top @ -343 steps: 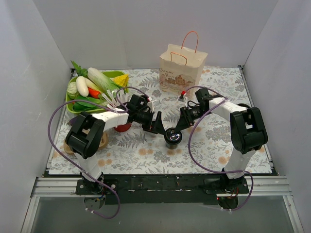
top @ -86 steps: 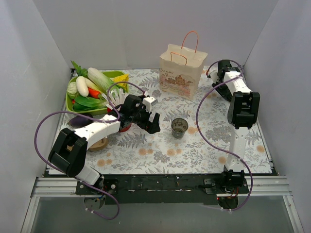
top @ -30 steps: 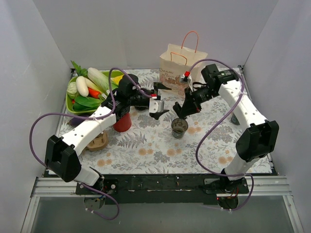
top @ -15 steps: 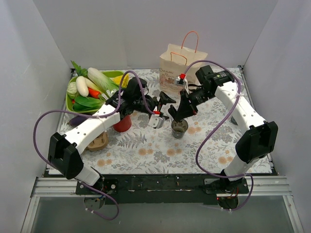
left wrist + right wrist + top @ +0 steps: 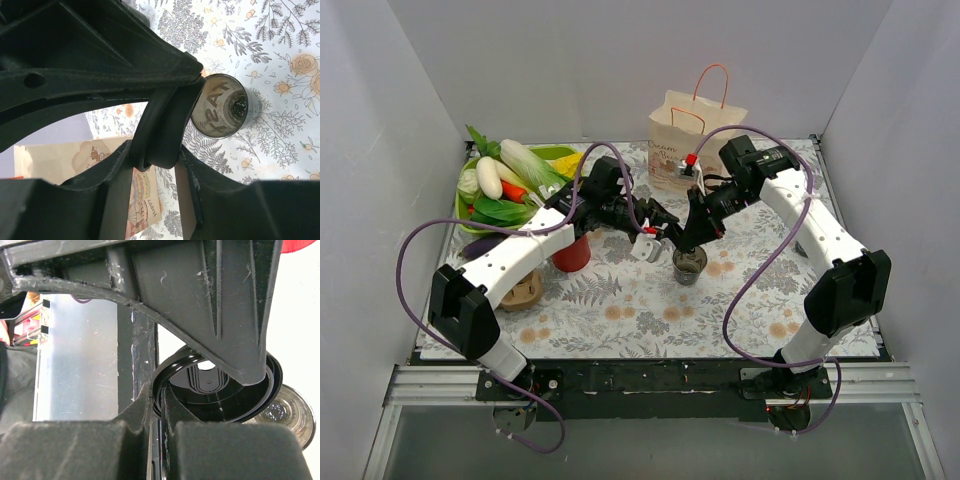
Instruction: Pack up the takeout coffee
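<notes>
A small dark cup (image 5: 689, 264) stands open on the floral cloth, its silvery inside showing (image 5: 220, 107). It also appears at the lower right of the right wrist view (image 5: 285, 410). A takeout coffee with its lid on is not in view. My right gripper (image 5: 684, 240) hangs just above the cup, shut on the rim of a round black lid (image 5: 220, 390) held on edge (image 5: 159, 395). My left gripper (image 5: 656, 234) reaches in from the left. Its fingers flank the lid's other edge (image 5: 165, 125) and touch it on both sides (image 5: 154, 152).
A paper bag (image 5: 695, 145) with orange handles stands behind the grippers. A red cup (image 5: 572, 255) sits under the left arm. A green tray (image 5: 470, 215) of vegetables is at the back left, and a wooden piece (image 5: 525, 292) lies in front of it.
My left gripper swung right and up to meet the right one, and its jaws narrowed onto the lid. The right gripper closed on the lid and rose over the cup.
</notes>
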Tool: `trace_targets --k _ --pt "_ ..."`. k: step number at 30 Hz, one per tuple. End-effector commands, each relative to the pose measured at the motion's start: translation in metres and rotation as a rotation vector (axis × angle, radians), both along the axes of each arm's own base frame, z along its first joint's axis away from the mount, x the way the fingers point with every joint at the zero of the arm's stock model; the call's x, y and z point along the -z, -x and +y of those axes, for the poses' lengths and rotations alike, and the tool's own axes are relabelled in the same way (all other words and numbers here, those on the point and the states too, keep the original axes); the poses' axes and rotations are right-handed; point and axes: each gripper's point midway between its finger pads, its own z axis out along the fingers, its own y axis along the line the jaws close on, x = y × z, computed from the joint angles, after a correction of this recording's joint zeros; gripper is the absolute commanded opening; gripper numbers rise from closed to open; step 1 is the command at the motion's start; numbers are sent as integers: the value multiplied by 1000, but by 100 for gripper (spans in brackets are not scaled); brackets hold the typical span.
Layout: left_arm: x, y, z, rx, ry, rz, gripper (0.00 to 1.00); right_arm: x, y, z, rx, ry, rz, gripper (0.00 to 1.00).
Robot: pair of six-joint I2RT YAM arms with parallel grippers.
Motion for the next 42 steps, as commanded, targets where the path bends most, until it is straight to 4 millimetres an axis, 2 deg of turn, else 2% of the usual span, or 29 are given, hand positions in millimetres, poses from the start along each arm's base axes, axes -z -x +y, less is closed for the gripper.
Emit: trace_targets --k 1,2,3,4,5,7,8,10,11,13,14,15,16,17,18,19,20,21,22,23,25,26,35,36,42 --pt "-15 13 -1 24 10 27 19 -9 -5 0 20 11 -33 2" --pt "-14 15 0 23 8 37 13 -9 -7 0 24 18 -31 4" --pt "-13 17 1 24 4 54 2 -9 -10 0 28 28 -44 8" --pt "-12 20 2 18 4 79 0 -16 -14 0 35 25 -73 13" --pt "-12 22 2 14 4 96 0 -18 -20 -1 44 32 -80 21" --pt "-9 23 1 -10 7 139 0 -28 -33 -4 71 31 -119 29" --pt "-11 25 2 -56 11 220 0 -45 -49 -8 105 9 -175 35" --pt "-11 19 0 -132 32 303 0 -64 -63 -14 140 -36 -224 38" --pt "-9 22 1 -212 32 456 0 -74 -76 -24 183 -52 -252 45" --pt "-10 18 -2 -290 60 574 0 -80 -96 -36 254 -75 -293 51" --pt "-9 19 -4 -326 61 655 0 -88 -96 -42 281 -84 -332 59" --pt "-6 21 -7 -382 65 788 0 -66 -97 -47 309 -57 -289 64" --pt "-1 20 -8 -424 64 863 0 -67 -112 -50 338 -75 -383 65" --pt "3 13 -9 -490 72 918 0 -73 -104 -56 381 -80 -420 66" --pt "4 13 -11 -554 69 1045 0 -37 -106 -62 423 -29 -402 68" --pt "12 6 -15 -589 48 1111 1 -37 -117 -63 455 -52 -502 71" --pt "16 4 -16 -616 35 1165 1 -46 -115 -71 538 -50 -566 79" --pt "21 6 -18 -667 13 1278 1 -41 -116 -73 582 -56 -574 84" --pt "33 4 -20 -702 -11 1341 1 -12 -112 -77 621 -27 -526 88" --pt "36 2 -22 -734 -16 1397 1 -21 -118 -81 667 -45 -582 89" --pt "43 2 -22 -802 -37 1533 2 -10 -117 -82 715 -35 -510 88" --pt "53 2 -22 -828 -55 1577 2 -2 -118 -83 732 -14 -467 87" --pt "69 -6 -22 -889 -93 1710 2 30 -103 -76 712 -8 -291 83" --pt "78 -6 -21 -909 -119 1734 2 32 -102 -76 714 -4 -285 83" --pt "89 -7 -20 -946 -184 1804 3 41 -103 -78 726 20 -264 83"
